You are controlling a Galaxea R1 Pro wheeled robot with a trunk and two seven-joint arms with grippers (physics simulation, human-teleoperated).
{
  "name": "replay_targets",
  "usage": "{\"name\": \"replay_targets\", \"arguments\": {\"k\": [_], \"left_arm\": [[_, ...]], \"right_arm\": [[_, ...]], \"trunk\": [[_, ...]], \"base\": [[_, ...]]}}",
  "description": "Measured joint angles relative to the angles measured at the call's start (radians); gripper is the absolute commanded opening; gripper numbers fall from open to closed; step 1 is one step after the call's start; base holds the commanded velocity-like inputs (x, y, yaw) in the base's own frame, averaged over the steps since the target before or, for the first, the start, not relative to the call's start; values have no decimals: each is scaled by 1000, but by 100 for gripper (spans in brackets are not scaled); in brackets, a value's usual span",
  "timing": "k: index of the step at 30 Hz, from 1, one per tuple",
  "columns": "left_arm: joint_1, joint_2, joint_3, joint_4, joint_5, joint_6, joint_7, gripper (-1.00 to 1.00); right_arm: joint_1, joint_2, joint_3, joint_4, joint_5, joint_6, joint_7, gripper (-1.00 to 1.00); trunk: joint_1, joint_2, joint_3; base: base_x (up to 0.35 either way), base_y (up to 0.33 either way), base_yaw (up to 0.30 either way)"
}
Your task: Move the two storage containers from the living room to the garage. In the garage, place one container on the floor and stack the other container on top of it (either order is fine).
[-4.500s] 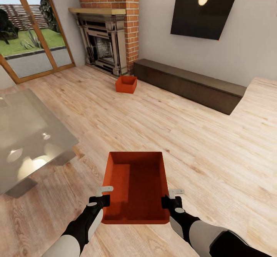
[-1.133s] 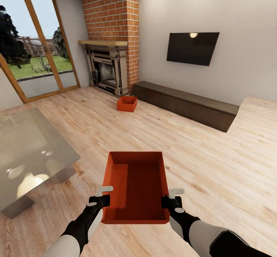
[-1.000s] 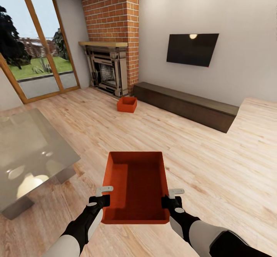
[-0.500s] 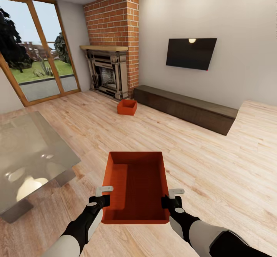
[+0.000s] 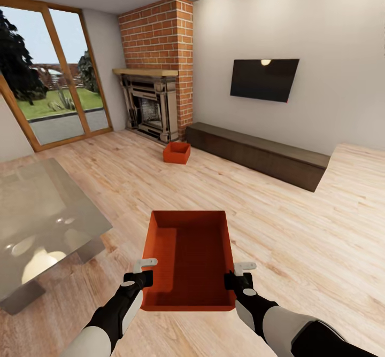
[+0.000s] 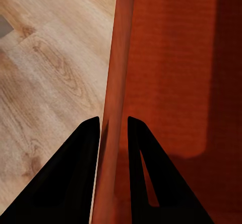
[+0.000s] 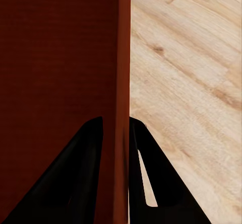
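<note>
I carry one orange-red storage container (image 5: 188, 258) level in front of me, above the light wood-plank floor of the living room. My left gripper (image 5: 145, 270) is shut on its left wall (image 6: 115, 108), and my right gripper (image 5: 238, 272) is shut on its right wall (image 7: 122, 83). In both wrist views the black fingers (image 6: 83, 158) (image 7: 146, 168) pinch the thin wall from either side. The other storage container (image 5: 177, 153) sits on the floor far ahead, in front of the brick fireplace (image 5: 152, 106).
A glass-topped table (image 5: 37, 218) stands close on my left. A long low dark bench (image 5: 256, 154) runs along the far wall under a black screen (image 5: 263, 79). Large glazed doors (image 5: 51, 90) fill the far left. Open plank floor (image 5: 299, 223) lies ahead and right.
The whole view has shifted: fireplace, bench and far container look smaller and farther, so the camera has backed away. The held container and both grippers keep the same place in the picture.
</note>
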Motion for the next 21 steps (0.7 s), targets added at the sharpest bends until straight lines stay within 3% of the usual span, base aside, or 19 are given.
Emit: {"name": "replay_targets", "arguments": {"k": [21], "left_arm": [[0,0,1,1,-1,0,-1,-100]], "right_arm": [[0,0,1,0,-1,0,0,-100]], "trunk": [[0,0,33]], "base": [[0,0,0]]}}
